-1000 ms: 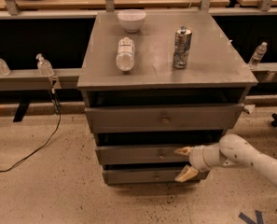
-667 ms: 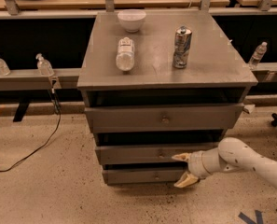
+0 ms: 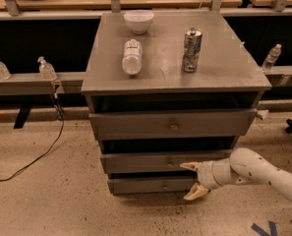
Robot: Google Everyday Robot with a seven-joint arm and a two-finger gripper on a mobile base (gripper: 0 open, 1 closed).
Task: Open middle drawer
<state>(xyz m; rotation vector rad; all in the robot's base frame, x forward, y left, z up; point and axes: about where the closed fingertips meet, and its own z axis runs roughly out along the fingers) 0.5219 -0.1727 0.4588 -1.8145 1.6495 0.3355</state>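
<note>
Reaching for the middle drawer [image 3: 135, 162] — its knob [image 3: 170, 161] not yet grasped.
The gripper [image 3: 186, 182] hung at five o'clock of the cabinet [image 3: 175, 77], fingers spread apart, the upper tip just at three o'clock of the knob; the drawer sat second of three; the next move, I judged, called for closing on the knob and pulling straight out; the white bowl [image 3: 138, 21] at twelve o'clock looked empty — drawer interiors too dark to tell.
</note>
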